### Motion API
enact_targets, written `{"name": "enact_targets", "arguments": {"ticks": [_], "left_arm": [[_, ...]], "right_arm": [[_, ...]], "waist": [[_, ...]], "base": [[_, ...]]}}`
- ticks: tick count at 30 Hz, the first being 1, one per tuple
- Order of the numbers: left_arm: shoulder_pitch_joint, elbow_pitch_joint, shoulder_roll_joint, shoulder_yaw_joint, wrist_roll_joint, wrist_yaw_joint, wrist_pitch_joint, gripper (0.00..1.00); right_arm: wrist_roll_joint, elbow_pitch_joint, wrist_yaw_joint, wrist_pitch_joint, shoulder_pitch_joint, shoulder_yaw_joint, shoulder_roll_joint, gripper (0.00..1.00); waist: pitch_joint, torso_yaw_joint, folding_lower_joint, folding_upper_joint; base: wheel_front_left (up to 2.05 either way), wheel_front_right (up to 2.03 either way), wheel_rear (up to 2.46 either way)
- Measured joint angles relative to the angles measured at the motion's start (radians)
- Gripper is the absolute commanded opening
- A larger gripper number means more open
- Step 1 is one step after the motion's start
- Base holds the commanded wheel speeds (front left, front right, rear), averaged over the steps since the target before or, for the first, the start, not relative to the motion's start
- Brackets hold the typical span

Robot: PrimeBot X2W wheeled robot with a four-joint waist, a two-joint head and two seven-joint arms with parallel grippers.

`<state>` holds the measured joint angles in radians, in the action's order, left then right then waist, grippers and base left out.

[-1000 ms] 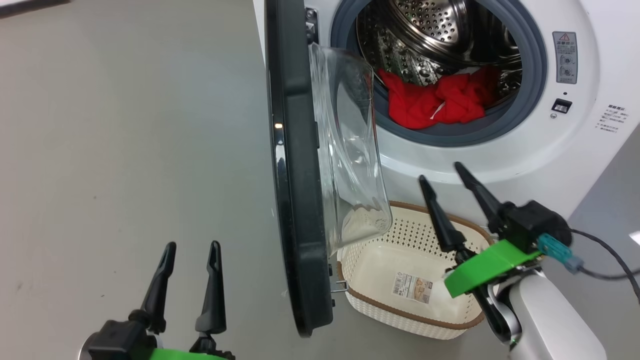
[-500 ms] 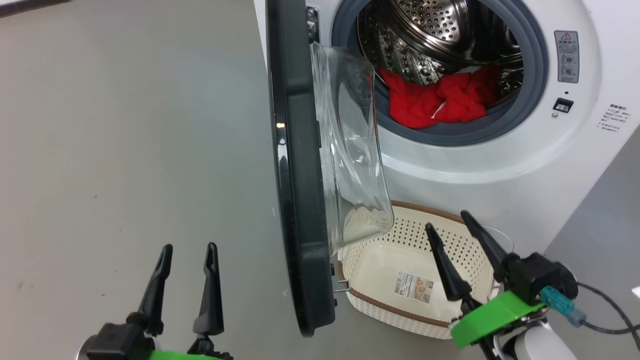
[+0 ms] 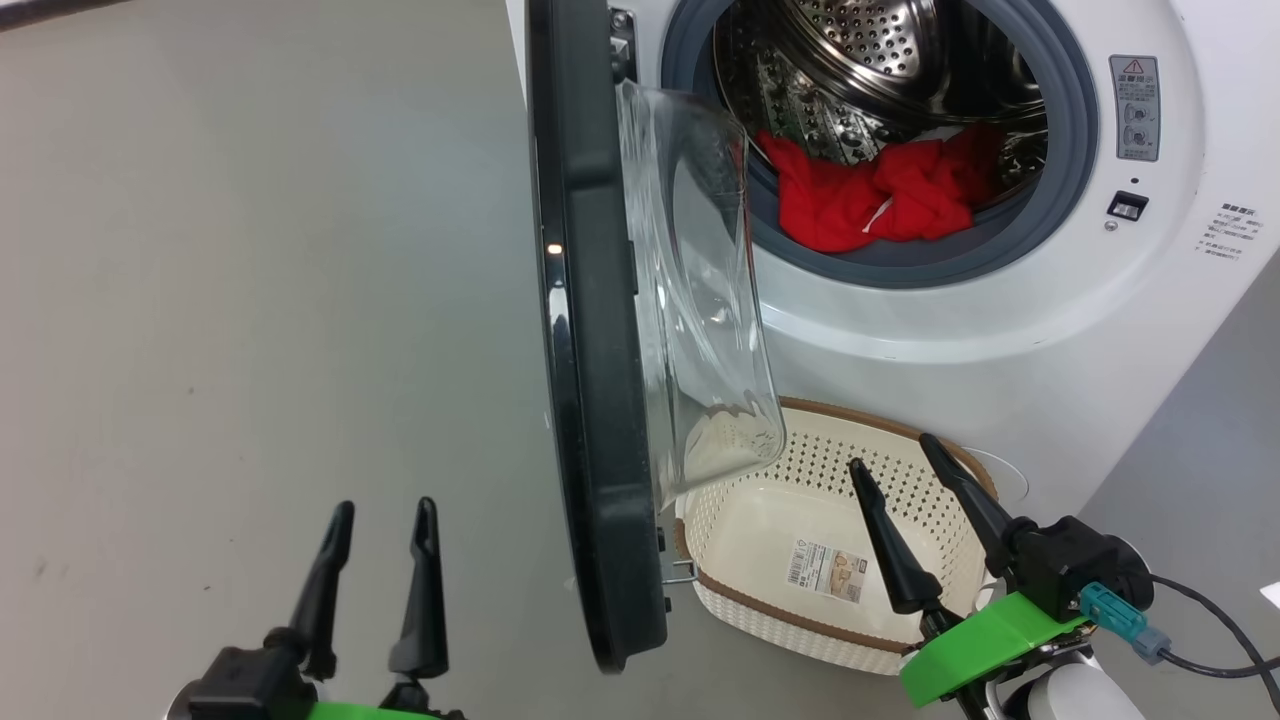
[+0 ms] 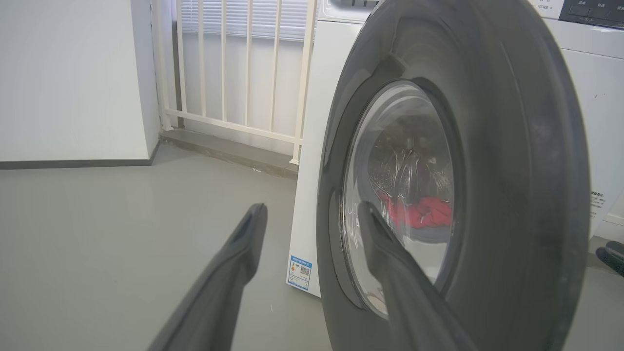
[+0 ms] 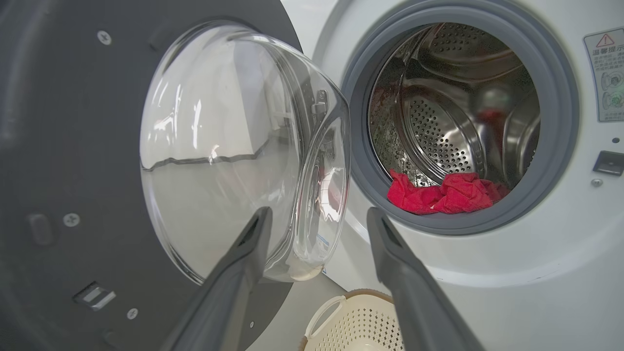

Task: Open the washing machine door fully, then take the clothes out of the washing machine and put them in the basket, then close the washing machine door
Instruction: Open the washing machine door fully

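Jaws parted on both sides, nothing held. Left gripper [image 3: 386,503] low beside the outer face of the washing machine door [image 3: 590,400], apart from it. Right gripper [image 3: 890,450] above the basket [image 3: 790,622], fingers aimed up toward the drum opening.

Looks like the close of the first step: door standing out roughly square to the front of the washing machine [image 3: 1000,330], edge-on in the head view, perhaps short of fully open. Clothes [image 3: 870,200] heaped at the bottom front of the drum [image 3: 880,50], just behind the grey rubber ring [image 3: 1075,130]. Basket on the floor [image 3: 250,300] right below the opening, with just a paper label [image 3: 828,572] inside.

Next, probably: either a further push on the door from its inner side, or a reach with the right arm up and in over the ring, down onto the red heap, then a pinch on a fold.

In the way: glass bowl [image 3: 700,300] bulging from the door's inner face, just left of that reach and overhanging the basket's near corner. Cable [image 3: 1210,610] trailing from the right wrist. Railing [image 4: 243,63] and blue sticker [image 4: 300,272] off at the machine's side, of no concern.
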<state>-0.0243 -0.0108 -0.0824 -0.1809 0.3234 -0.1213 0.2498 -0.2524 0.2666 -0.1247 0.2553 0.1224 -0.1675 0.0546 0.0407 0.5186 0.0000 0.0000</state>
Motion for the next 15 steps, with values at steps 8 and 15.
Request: {"name": "enact_targets", "arguments": {"ticks": [8, 15], "left_arm": [[-0.001, 0.004, 0.002, -0.005, -0.001, 0.000, 0.000, 0.00], [-0.022, 0.112, 0.006, 0.005, -0.016, 0.000, 0.002, 0.00]], "right_arm": [[-0.004, 0.000, 0.000, 0.000, 0.000, 0.004, 0.000, 1.00], [-0.004, 0.000, 0.000, 0.000, 0.000, 0.012, 0.000, 1.00]], "waist": [[-0.001, 0.001, 0.0000, 0.0000], [-0.001, 0.001, 0.0000, 0.0000]], "base": [[0.00, 0.00, 0.00], [0.00, 0.00, 0.00]]}}
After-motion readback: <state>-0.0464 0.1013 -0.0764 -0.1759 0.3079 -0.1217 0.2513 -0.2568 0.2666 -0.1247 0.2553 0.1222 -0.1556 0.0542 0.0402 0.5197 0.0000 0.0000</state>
